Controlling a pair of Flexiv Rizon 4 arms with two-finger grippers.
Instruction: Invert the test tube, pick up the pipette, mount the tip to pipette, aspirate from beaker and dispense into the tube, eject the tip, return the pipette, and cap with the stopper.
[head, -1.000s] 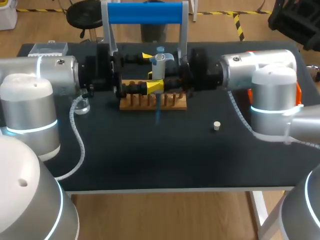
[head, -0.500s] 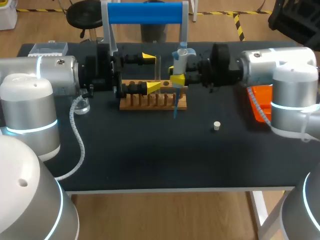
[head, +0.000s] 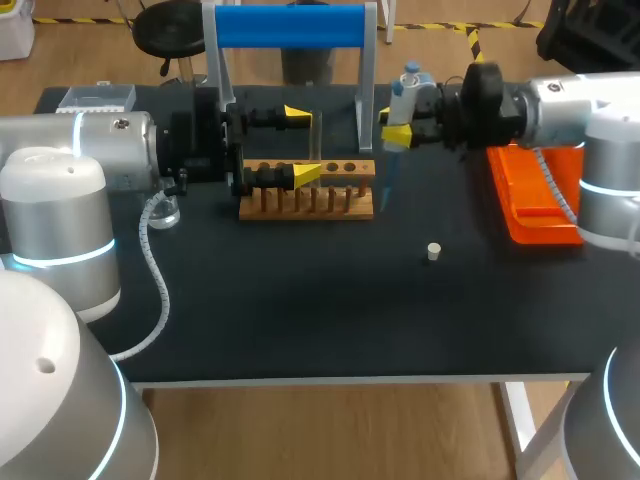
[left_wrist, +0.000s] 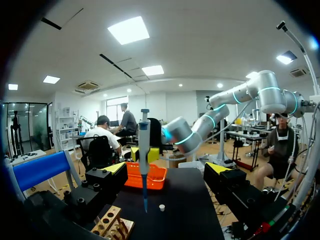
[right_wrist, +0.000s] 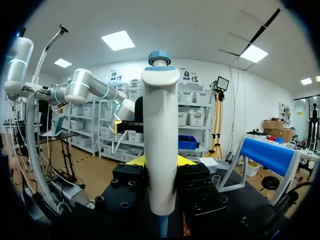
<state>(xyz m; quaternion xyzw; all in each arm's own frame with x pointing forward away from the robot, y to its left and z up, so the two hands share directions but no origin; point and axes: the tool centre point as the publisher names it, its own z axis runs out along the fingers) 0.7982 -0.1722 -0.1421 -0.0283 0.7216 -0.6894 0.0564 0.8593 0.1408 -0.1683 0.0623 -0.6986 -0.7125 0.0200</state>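
My right gripper (head: 398, 128) is shut on the white pipette with a blue cap (head: 405, 95), held upright just right of the wooden tube rack (head: 305, 200). The pipette's blue tip (head: 384, 190) hangs beside the rack's right end. In the right wrist view the pipette (right_wrist: 160, 150) fills the gap between the yellow fingertips (right_wrist: 186, 160). My left gripper (head: 303, 145) stands open over the rack's left half, nothing held. From the left wrist the pipette (left_wrist: 144, 150) hangs ahead of the open left gripper (left_wrist: 166, 169). I cannot make out the test tube clearly. The small white stopper (head: 433, 251) lies on the mat.
An orange tray (head: 535, 200) sits at the right, under my right arm. The blue-topped pipette stand (head: 290, 25) rises behind the rack. A clear beaker (head: 165, 212) stands left of the rack, and a clear tip box (head: 95, 97) is at the back left.
My right arm has carried the pipette to the right, from over the rack's middle to beyond its right end. The left arm has stayed still.
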